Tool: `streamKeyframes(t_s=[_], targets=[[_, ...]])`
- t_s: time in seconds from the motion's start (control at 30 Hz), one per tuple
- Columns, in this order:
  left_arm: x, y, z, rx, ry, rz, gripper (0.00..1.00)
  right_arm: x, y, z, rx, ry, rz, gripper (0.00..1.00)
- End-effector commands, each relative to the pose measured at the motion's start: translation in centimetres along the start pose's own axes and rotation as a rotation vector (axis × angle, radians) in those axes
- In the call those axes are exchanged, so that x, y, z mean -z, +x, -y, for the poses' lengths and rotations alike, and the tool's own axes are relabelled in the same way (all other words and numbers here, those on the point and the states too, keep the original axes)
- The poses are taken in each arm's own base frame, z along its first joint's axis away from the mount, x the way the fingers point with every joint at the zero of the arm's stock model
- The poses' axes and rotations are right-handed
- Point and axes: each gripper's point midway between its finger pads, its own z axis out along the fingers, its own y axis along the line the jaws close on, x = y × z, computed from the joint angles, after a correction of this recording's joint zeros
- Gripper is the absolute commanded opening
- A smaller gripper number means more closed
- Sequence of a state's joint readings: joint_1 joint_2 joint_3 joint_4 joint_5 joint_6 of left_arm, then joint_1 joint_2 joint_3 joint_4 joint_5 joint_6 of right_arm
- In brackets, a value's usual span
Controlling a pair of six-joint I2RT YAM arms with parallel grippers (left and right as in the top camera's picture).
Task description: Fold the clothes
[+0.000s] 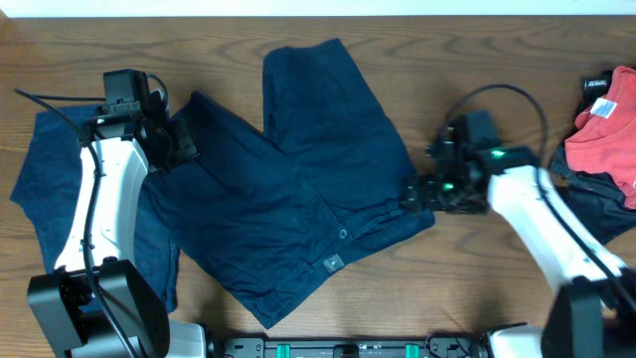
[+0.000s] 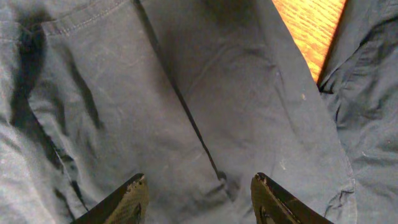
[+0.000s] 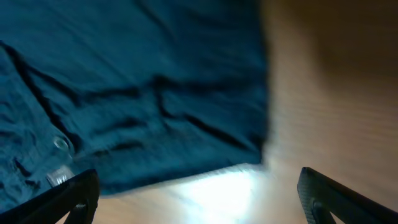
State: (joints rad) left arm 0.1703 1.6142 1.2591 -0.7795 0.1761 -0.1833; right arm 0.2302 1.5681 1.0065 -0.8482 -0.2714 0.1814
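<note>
Hovering wide open, the right gripper [image 3: 196, 180] faces the navy shorts' [image 1: 288, 189] waistband [image 3: 56, 149]; the left gripper [image 2: 199, 180] gapes empty well above cloth.

Navy shorts [image 1: 298, 179] spread on table [image 1: 477, 288]. Left gripper [image 1: 184, 144] over left leg; right gripper [image 1: 409, 196] at waistband corner. Second navy garment [image 1: 45, 169] far left, red cloth [image 1: 606, 129] far right.

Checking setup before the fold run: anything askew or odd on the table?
Nothing damaged or spilled. The navy shorts lie skewed, legs splayed diagonally, fabric wrinkled. A second navy garment sits at the left, partly hidden by the left arm. A red garment is bunched at the right edge.
</note>
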Motion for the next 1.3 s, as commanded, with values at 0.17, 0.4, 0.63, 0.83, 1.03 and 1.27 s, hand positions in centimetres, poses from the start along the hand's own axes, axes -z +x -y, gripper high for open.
streamKeyframes(t_s=[0.17, 0.4, 0.63, 0.83, 1.03, 1.27], targets=[[0.2, 0.2, -0.3, 0.018, -0.007, -0.010, 0.55, -4.1, 0.2, -2.8, 0.045, -0.038, -0.066, 0.97], [0.2, 0.2, -0.3, 0.018, -0.007, -0.012, 0.55, -3.1, -0.7, -0.6, -0.001, 0.027, -0.034, 0.99], [0.2, 0.1, -0.1, 0.017, 0.004, -0.007, 0.55, -1.0, -1.3, 0.6, -0.004, 0.061, -0.038, 0.99], [0.2, 0.1, 0.2, 0.017, 0.021, -0.008, 0.55, -3.5, 0.2, 1.3, -0.032, 0.058, -0.139, 0.99], [0.2, 0.0, 0.2, 0.017, 0.021, -0.007, 0.56, -5.6, 0.7, 0.9, -0.047, 0.017, -0.198, 0.97], [0.2, 0.0, 0.2, 0.016, 0.022, -0.005, 0.56, -5.9, -0.3, 0.2, -0.047, 0.003, -0.153, 0.05]])
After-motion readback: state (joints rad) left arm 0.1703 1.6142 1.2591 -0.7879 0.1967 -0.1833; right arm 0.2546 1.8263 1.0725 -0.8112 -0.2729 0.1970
